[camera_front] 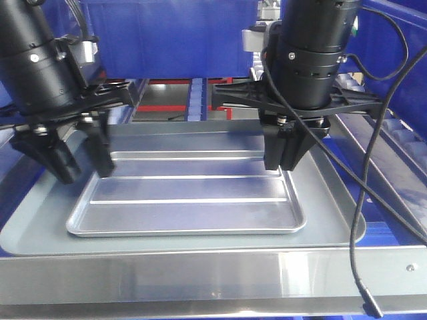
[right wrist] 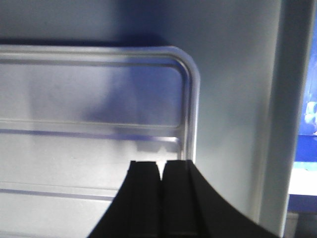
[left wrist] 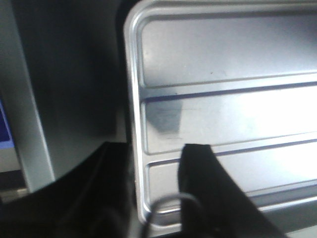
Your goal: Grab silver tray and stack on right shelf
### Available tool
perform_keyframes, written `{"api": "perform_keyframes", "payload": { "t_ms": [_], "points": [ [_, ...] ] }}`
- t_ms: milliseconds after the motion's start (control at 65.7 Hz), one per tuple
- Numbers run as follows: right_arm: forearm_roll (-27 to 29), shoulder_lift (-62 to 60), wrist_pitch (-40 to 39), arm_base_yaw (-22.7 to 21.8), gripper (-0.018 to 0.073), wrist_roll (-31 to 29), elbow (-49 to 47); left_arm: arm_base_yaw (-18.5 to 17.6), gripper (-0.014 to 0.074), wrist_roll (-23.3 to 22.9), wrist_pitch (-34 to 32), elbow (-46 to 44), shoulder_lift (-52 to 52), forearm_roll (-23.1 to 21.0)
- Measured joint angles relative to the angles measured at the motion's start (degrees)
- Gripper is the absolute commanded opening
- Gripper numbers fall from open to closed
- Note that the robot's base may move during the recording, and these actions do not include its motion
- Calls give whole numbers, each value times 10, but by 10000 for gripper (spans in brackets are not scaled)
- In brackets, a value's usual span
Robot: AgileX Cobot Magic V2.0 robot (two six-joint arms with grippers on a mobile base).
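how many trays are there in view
2: the shiny silver tray lies inside the larger dull grey tray, which sits behind the steel front lip. Others may be hidden.

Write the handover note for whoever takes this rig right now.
Left tool: open, fingers astride the left rim of the silver tray.
Right tool: fingers look pressed together at the tray's right rim; whether they pinch the rim is unclear.
Tray lies flat inside the larger grey tray.
Done: both tools at the rims.
Left: grip, lift, stack on the right shelf, not identifiable in these views.
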Motion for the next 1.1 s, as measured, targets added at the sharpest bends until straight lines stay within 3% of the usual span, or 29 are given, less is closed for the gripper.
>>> {"api": "perform_keyframes", "payload": {
  "t_ms": [46,213,350,517,791,1035,1096],
  "points": [
    [0,0,6,0,58,0,-3,5,-73,0,10,-1,0,0],
    [1,-16,22,0,58,0,-3,8,-93,0,20,-2,-19,2],
    [-4,-48,15,5,58,0,11,-4,-93,0,-14,24,-69,2],
    [-18,-121,-59,26,58,0,81,-21,-90,-7,-112,108,-167,1],
    [-79,-278,-246,47,57,0,249,-25,-91,-11,-330,290,-332,16],
    [-170,-437,-344,47,57,0,376,-25,-91,-11,-448,443,-520,117],
    [-182,-473,-354,47,57,0,400,-25,-91,-11,-468,473,-570,126]
  ]
}}
